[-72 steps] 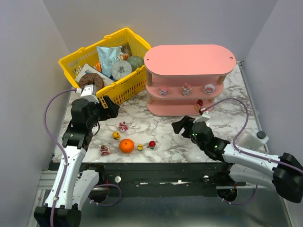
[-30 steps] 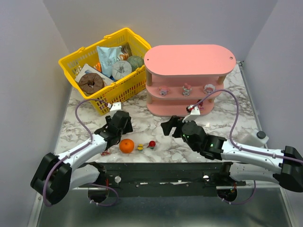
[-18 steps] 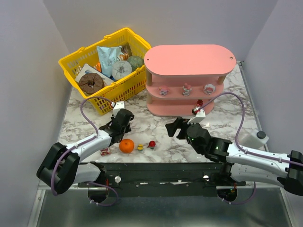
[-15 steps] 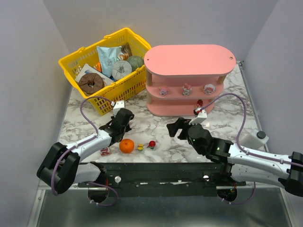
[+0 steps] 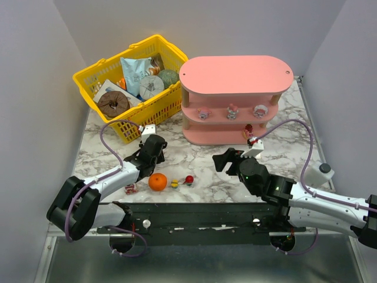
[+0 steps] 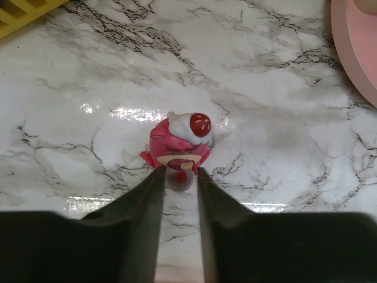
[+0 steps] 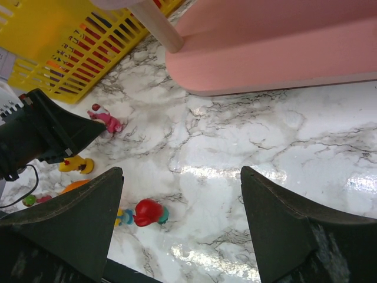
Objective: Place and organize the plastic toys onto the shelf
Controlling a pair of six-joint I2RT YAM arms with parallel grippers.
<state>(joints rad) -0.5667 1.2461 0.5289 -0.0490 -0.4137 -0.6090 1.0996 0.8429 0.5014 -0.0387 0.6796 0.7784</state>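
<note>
The jaws of my left gripper (image 6: 177,177) are partly open at the near lower edge of a pink toy (image 6: 179,146) that stands on the marble table (image 6: 283,147). The jaws of my right gripper (image 7: 181,177) are spread wide, with nothing between them. Close to my edge, beside the orange ball (image 5: 157,181), lie a second pink toy (image 5: 130,188), a small yellow toy (image 5: 174,183) and a red toy (image 5: 189,178). A yellow figure (image 7: 76,164) lies near the left fingers. Farther away, the shelf (image 5: 235,73) carries three figures on its middle board (image 5: 232,111) and a red figure (image 5: 248,127) on the bottom board. I judge that almost half is done, with five toys left.
</note>
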